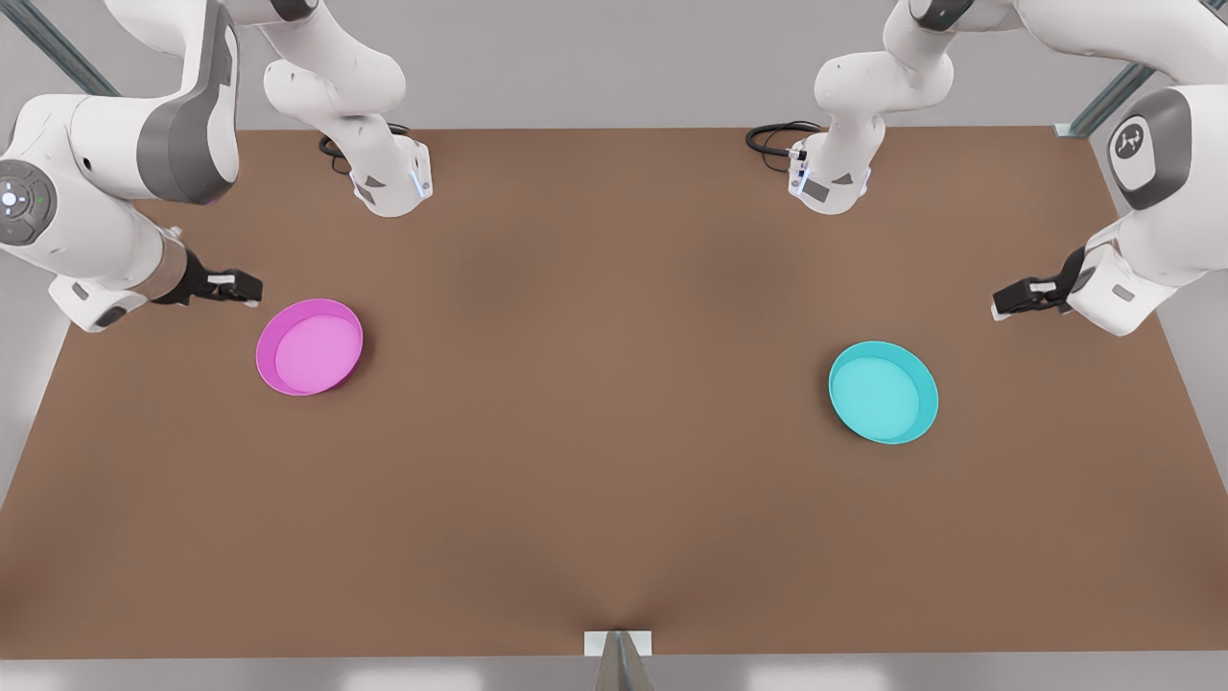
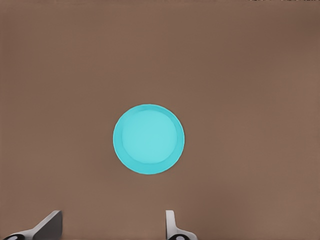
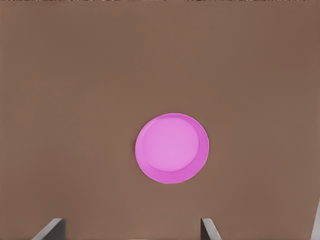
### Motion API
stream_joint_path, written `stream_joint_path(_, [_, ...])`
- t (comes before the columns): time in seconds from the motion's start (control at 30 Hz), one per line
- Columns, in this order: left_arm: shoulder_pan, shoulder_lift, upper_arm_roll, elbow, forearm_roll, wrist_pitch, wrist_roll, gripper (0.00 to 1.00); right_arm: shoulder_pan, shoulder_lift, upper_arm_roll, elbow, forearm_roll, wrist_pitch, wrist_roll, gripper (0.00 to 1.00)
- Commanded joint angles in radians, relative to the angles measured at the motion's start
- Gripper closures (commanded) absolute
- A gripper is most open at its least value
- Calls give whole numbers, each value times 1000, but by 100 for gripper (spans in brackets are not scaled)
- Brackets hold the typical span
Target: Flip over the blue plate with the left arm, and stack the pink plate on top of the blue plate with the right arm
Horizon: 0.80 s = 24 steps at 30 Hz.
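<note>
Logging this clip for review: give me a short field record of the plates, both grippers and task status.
blue plate: open side up on the table, front view's right
pink plate: open side up, front view's left, apart from the blue one
left gripper: open, above the blue plate, empty
right gripper: open, above the pink plate, empty
status: no flip, no stack yet

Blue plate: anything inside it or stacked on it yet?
No. The blue plate sits open side up on the table, bare inside. The pink plate lies far apart. What's under its base is hidden.
</note>
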Motion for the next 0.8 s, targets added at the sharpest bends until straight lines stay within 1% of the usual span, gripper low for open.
stream_joint_path(0.0, [1,0,3,0,0,15,-19,0,0,0,-1,0,0,28,0,0])
stream_joint_path(0.03, [4,26,13,-4,-32,15,-15,0,-2,0,-4,0,0,28,-1,0])
stream_joint_path(0.07, [5,55,38,-101,-49,47,-29,0,0,-3,-11,-4,-1,26,0,0])
stream_joint_path(0.1, [5,27,62,-317,-50,294,-28,0,0,-3,-11,-8,-1,18,0,0])
stream_joint_path(0.13, [8,38,69,-450,-96,450,55,0,0,-1,-11,-9,-1,18,0,0])
stream_joint_path(0.17, [11,47,110,-650,-205,721,314,0,0,-1,-11,-9,-1,15,0,0])
stream_joint_path(0.2, [14,79,148,-786,-403,947,570,0,0,2,-11,-8,-1,9,0,0])
stream_joint_path(0.23, [39,125,162,-788,-504,952,759,0,-2,2,-11,-8,-1,9,0,0])
stream_joint_path(0.27, [48,148,164,-788,-511,952,784,0,-2,2,-11,-8,-1,9,0,0])
stream_joint_path(0.37, [48,162,165,-765,-498,947,877,0,-2,5,-11,-8,0,9,0,0])
stream_joint_path(0.4, [48,173,199,-773,-498,944,960,0,-2,5,-11,-9,0,9,0,0])
stream_joint_path(0.47, [48,184,268,-782,-469,863,1081,0,-2,5,-11,-9,0,9,0,0])
stream_joint_path(0.5, [48,197,286,-782,-412,849,1083,0,-2,5,-11,-9,2,9,0,0])
stream_joint_path(0.77, [54,282,293,-799,-440,866,1032,0,-2,14,-11,-11,2,9,0,0])
